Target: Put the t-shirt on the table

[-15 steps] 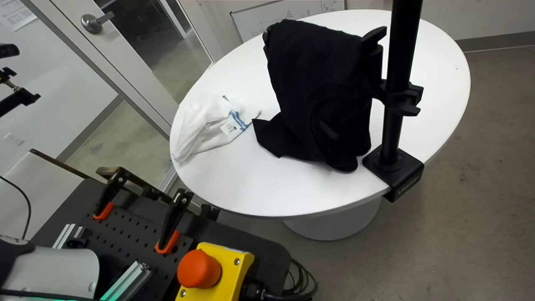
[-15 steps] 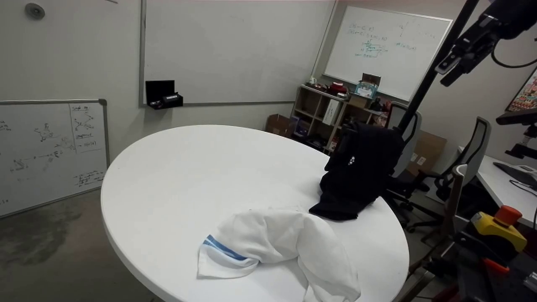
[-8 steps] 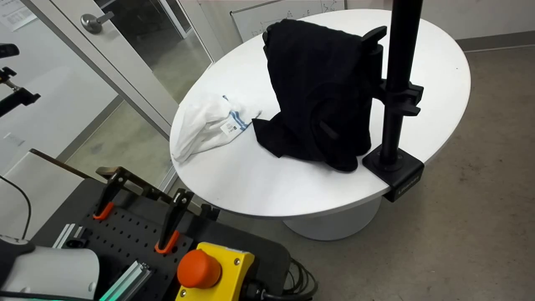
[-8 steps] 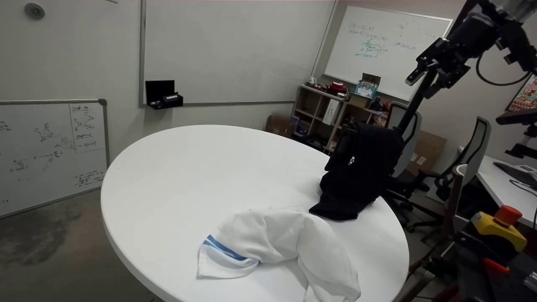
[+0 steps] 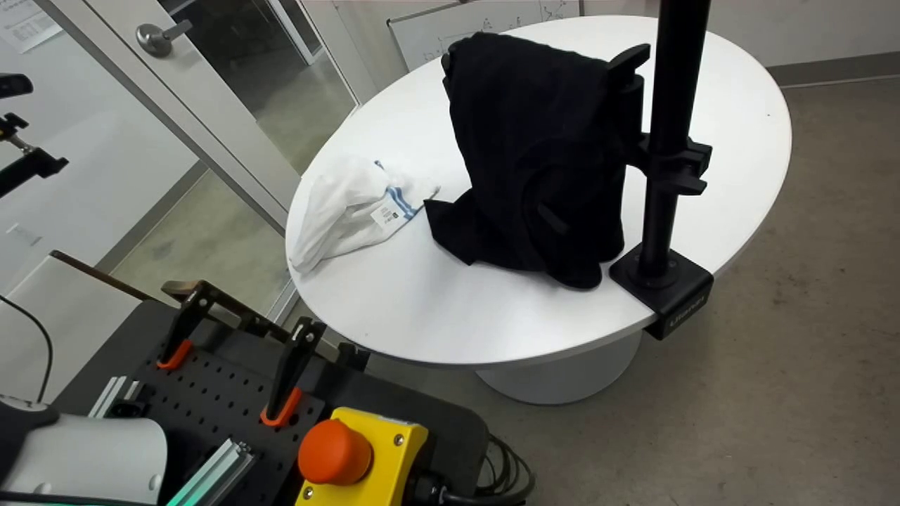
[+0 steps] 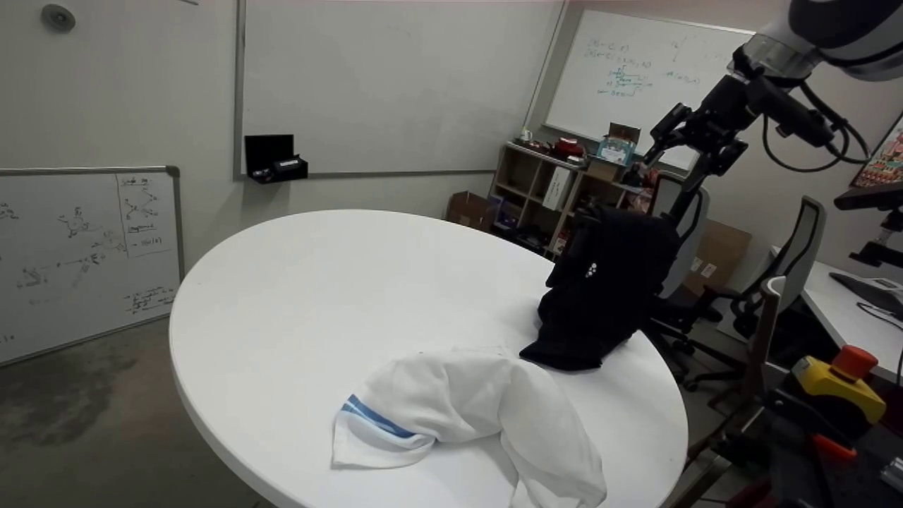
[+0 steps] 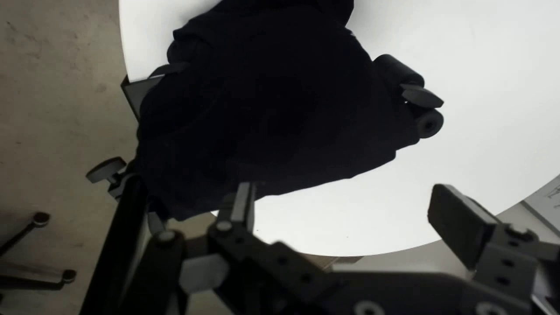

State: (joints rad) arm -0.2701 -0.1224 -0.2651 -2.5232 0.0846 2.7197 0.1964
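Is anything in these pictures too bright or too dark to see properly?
In the wrist view, the black shirt is nearly one dark mass, its folds mostly lost, against a glaring white table; in an exterior view, part of the white cloth almost melts into the equally pale table.

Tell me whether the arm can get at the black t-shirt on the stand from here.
Probably yes: the gripper is open, and in the wrist view nothing lies between it and the black t-shirt. The pole close by may crowd the approach, though.
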